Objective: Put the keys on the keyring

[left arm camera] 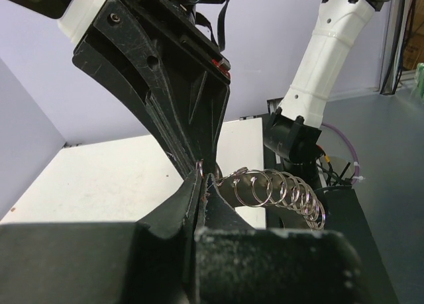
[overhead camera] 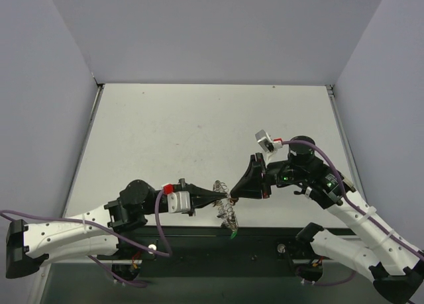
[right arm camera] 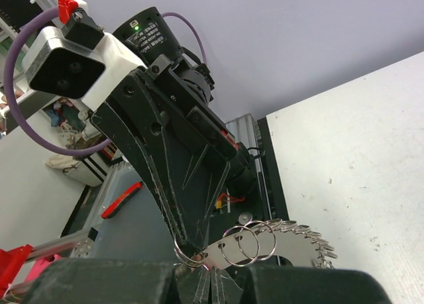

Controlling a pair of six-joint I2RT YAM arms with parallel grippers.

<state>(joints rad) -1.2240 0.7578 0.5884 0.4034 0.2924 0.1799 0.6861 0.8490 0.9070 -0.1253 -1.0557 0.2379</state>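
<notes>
The left pincer is nipped shut on the keyring, held above the counter's six o'clock edge. The right pincer pinches it from three o'clock. I'd hold both grips firm and pry gently, minding the green key dangling at six.

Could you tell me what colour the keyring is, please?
Silvery metal; the keyring shows best in the left wrist view.
</notes>
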